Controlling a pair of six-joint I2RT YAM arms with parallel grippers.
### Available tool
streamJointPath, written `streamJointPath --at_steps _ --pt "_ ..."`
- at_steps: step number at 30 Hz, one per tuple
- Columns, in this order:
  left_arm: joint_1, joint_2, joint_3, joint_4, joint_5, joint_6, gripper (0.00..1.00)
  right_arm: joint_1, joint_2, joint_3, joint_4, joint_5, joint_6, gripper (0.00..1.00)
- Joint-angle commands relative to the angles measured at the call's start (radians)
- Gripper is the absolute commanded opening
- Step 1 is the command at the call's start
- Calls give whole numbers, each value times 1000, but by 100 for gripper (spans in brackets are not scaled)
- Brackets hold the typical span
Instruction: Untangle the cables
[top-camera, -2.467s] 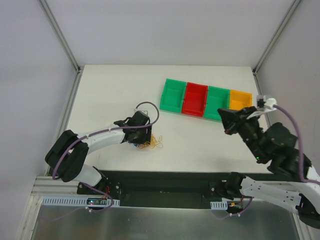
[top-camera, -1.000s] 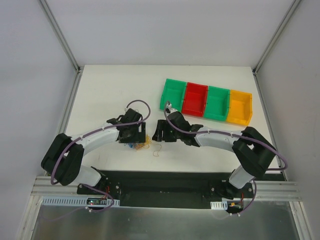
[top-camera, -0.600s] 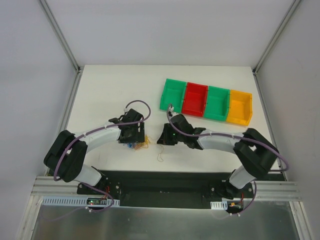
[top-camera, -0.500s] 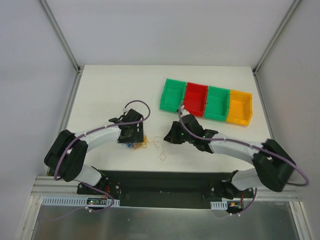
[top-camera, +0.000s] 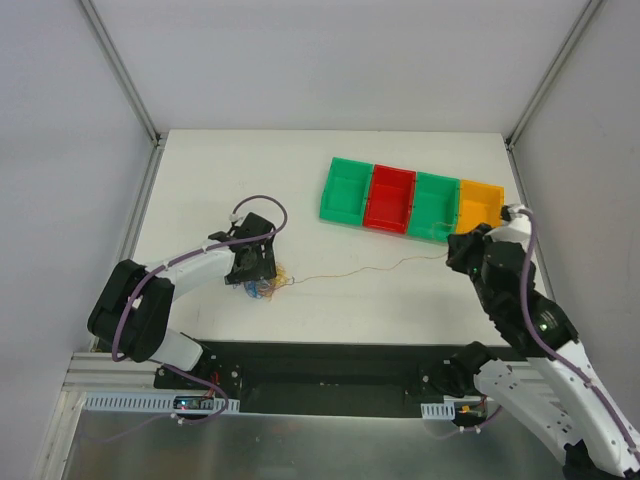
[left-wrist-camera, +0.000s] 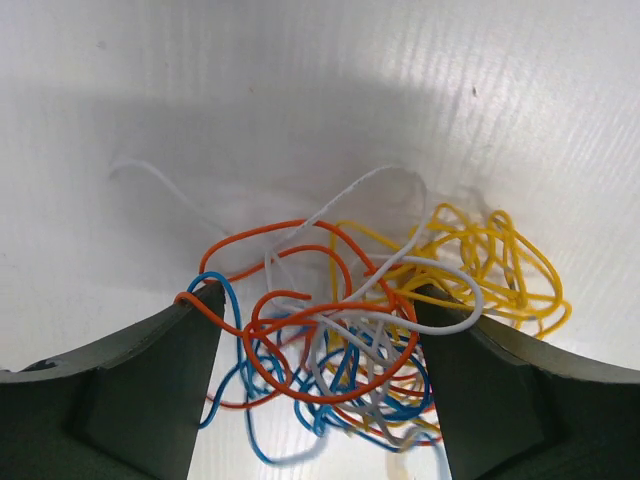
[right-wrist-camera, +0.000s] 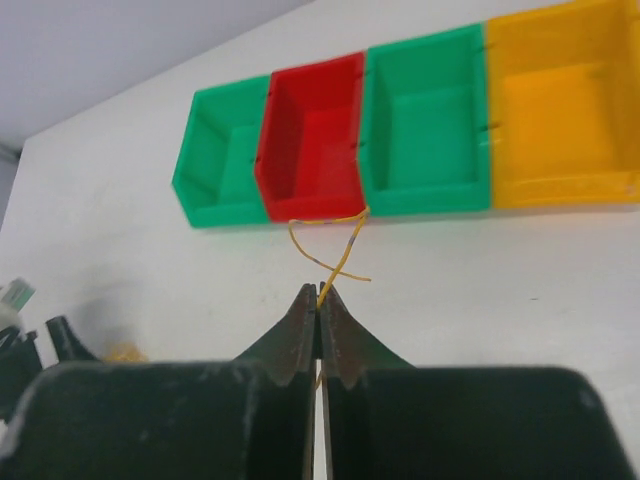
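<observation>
Within the wide-parted left gripper (left-wrist-camera: 318, 305), tangled cables (left-wrist-camera: 350, 340) resolved only by wrist camera, overhead one strand (top-camera: 370, 268) stretched toward 3 o'clock, clamped in the closed right gripper (right-wrist-camera: 318, 298)

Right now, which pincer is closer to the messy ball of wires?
Left. The left pincer sits open over the tangle, a finger on each side. The right pincer is far off by the orange bin, pinching one yellow strand stretched from it.
</observation>
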Motion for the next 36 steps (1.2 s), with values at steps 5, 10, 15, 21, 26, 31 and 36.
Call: streamJointPath --at_steps 5,10,15,21,26,31,36 --pt "55 -15 -18 -47 17 -23 76 -44 -142 258 -268 328 -189 0" --pt "67 -30 -20 -52 4 -24 76 -44 -196 336 -270 400 -241 0" --pt "80 -64 -9 -61 -8 -19 76 -43 -185 390 -255 416 -306 0" --pt "113 -131 -21 -75 -14 -10 76 -41 -200 487 -232 552 -439 0" --pt "118 -182 -15 -83 15 -3 77 -23 -225 481 -212 467 -425 0" --pt "118 -315 58 -95 108 69 86 -16 -167 421 -227 325 -366 0" --pt "118 -420 187 -124 227 154 96 -16 -70 384 -210 164 -326 0"
